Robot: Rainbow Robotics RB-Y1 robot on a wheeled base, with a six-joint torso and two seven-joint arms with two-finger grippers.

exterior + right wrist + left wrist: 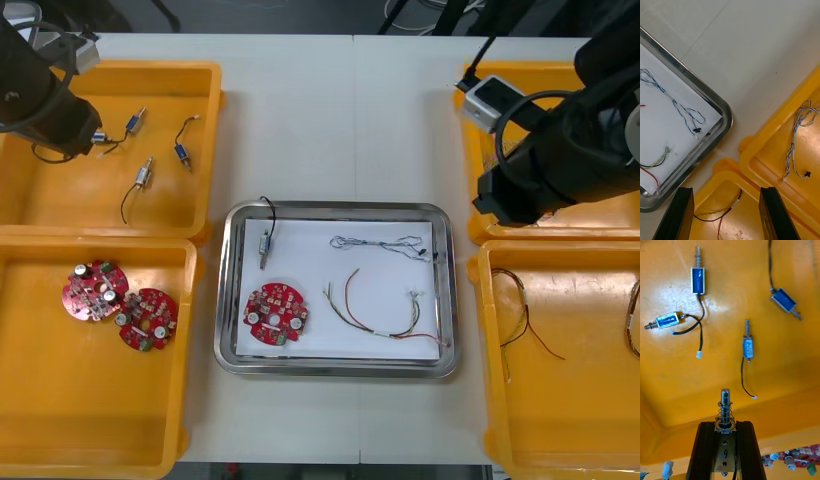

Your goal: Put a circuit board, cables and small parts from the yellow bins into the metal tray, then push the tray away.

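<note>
Tray (228, 290) lies at four o'clock from the left gripper (725, 427), clamped on a small metal part (725, 407) held lengthwise; right gripper (726, 195), fingers apart, is moving, nearer.

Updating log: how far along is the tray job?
Done: circuit board, blue-white cable, red-yellow cable, small metal part in metal tray. In hand: left pincer shut on second part over yellow bin. Right pincer open beside tray. Left: place it, push tray.
</note>
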